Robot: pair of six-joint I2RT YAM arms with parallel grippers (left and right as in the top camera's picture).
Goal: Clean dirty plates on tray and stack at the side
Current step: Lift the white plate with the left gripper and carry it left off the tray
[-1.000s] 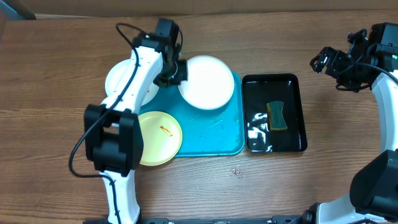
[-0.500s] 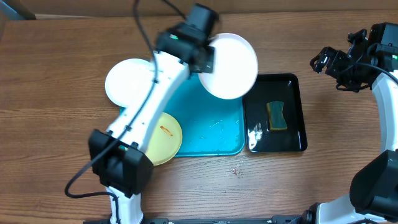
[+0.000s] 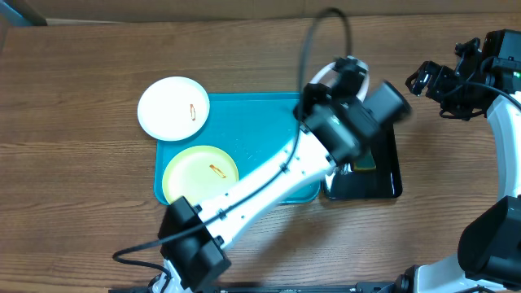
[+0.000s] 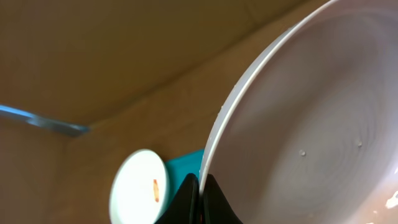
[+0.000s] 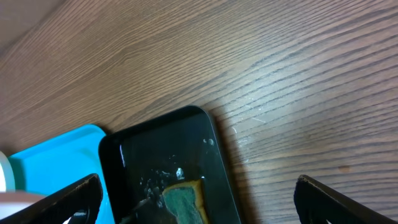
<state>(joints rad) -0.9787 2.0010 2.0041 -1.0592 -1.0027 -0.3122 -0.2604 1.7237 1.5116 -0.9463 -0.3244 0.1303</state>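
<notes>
Tray (image 3: 260,134), big and blue, holds a yellow-green plate (image 3: 199,173) at its near left corner, and a white plate (image 3: 172,108) sits on its far left corner. My long left arm reaches across it, my left gripper (image 4: 199,185) pinching a second white plate (image 4: 311,124) by the rim above the black tray (image 3: 391,183). My right gripper (image 3: 423,79) hangs wide apart, far right.

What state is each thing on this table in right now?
Lifted round white plate: gripped by its rim, off the table.
Left end effector: shut on that plate.
Right end effector: open, empty.
Other round white plate: lying flat, orange smear.
Large turquoise plastic tray: carrying two plates.
Pale yellow-green round plate: on that tray, orange smear.
Narrow black tray: wet, holding a green sponge.
</notes>
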